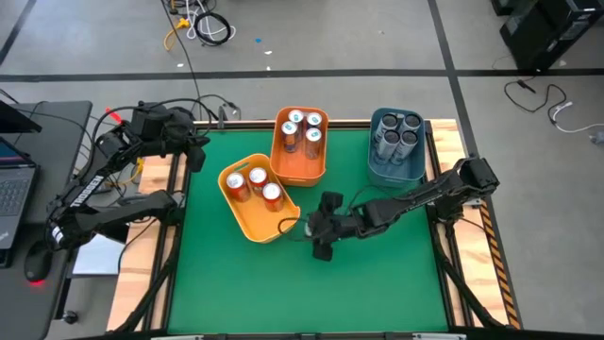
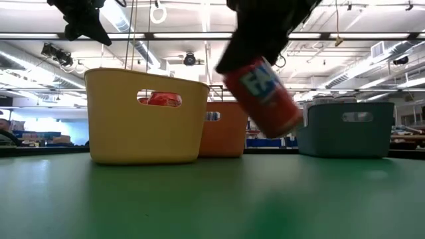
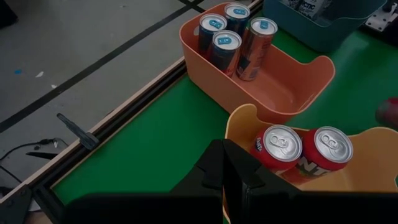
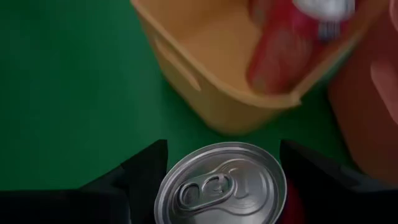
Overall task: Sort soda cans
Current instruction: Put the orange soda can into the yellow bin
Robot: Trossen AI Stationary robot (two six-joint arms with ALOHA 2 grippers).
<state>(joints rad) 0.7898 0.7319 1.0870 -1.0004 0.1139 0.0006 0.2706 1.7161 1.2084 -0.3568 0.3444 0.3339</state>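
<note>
My right gripper (image 1: 323, 232) is over the middle of the green table, just right of the yellow bin (image 1: 247, 219), shut on a red soda can (image 2: 262, 96). The can's silver top (image 4: 221, 186) faces the right wrist view. Three red cans (image 1: 252, 184) stand in the yellow bin. The orange bin (image 1: 304, 170) holds several dark blue and orange cans with light-blue tabs (image 1: 302, 130). The blue bin (image 1: 394, 172) holds several dark grey cans (image 1: 396, 132). My left gripper (image 3: 224, 171) hangs shut above the table's far left corner and touches nothing. My right gripper pinches the red can between its two fingers (image 4: 146, 177) at the can's upper end, just under the rim of the silver top (image 4: 277, 180). The fingers slant down from the table's right side. The can is tilted and hangs clear of the table.
The three bins stand together in the table's far half. The green mat (image 1: 311, 293) in the near half is open. Wooden strips (image 1: 467, 246) edge the table. A laptop (image 1: 14, 179) and cables lie beyond the left edge.
</note>
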